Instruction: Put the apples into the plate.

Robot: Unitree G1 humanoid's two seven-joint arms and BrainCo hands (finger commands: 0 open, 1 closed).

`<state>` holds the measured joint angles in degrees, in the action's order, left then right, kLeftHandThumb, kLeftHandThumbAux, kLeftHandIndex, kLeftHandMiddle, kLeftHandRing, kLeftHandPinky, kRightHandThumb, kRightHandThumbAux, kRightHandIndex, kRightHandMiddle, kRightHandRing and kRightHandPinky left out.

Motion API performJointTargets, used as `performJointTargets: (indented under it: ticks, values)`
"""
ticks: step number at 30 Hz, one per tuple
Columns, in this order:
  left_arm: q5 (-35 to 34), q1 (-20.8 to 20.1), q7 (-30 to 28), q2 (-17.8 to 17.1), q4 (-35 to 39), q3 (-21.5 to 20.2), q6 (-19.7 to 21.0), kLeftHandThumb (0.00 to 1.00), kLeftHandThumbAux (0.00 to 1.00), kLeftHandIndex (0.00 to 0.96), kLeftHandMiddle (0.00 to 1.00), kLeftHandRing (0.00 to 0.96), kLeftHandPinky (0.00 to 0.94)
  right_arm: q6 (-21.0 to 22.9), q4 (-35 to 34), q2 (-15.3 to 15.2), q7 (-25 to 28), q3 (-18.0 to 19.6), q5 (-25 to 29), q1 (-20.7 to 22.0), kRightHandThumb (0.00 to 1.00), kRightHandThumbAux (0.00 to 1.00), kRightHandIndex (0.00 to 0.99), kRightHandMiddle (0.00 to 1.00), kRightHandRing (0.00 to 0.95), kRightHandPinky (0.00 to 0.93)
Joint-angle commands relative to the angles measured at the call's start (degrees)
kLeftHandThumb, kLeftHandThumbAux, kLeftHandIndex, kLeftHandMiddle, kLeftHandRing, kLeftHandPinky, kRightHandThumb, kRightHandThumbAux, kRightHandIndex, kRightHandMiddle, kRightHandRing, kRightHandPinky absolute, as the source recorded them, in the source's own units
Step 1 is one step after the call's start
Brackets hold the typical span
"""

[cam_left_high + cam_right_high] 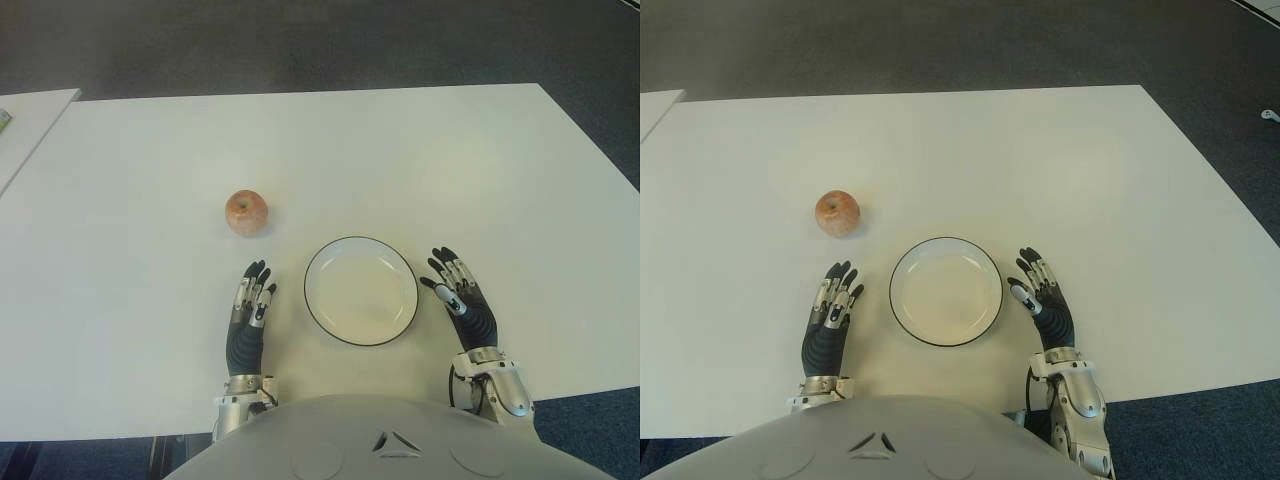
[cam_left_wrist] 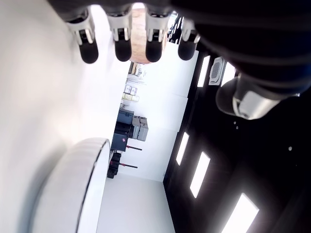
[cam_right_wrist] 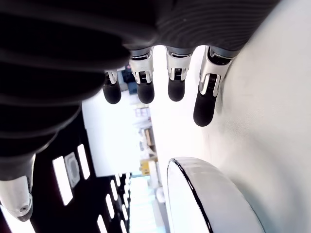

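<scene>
Head stereo pair looks steeply down from above the torso at the white table point(image 1: 420, 150); both eyes share the plate point(image 1: 361, 290), slightly offset. Each wrist cam sits close behind its own fingers, skimming the tabletop toward the plate rim.

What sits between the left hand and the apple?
Nothing: in the left eye view only bare white table separates the open left hand from the apple. The plate sits off to the hand's right.

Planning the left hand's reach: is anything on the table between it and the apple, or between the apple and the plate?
Nothing visible. Only bare table separates the open left hand from the apple, and the apple from the plate.
</scene>
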<state>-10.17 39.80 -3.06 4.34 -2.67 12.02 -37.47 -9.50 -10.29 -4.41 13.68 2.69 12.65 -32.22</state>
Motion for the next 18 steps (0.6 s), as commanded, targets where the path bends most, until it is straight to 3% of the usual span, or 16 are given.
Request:
performJointTargets:
  ticks: [1, 18]
  values:
    - [-0.1, 2.4, 0.5, 1.8, 2.4, 1.2, 1.9, 0.069, 0.393, 0.000, 0.000, 0.000, 0.000, 2.0, 0.9, 0.1, -0.3, -0.3, -0.3, -1.2, 0.140, 0.564, 0.047, 0.056, 0.020, 0.036]
    - [-1.2, 3.2, -0.1, 0.9, 4.2, 1.7, 2.6, 0.071, 0.398, 0.000, 0.000, 0.000, 0.000, 1.7, 0.9, 0.0, -0.1, -0.3, -0.4, -1.6, 0.134, 0.569, 0.045, 0.051, 0.015, 0.030]
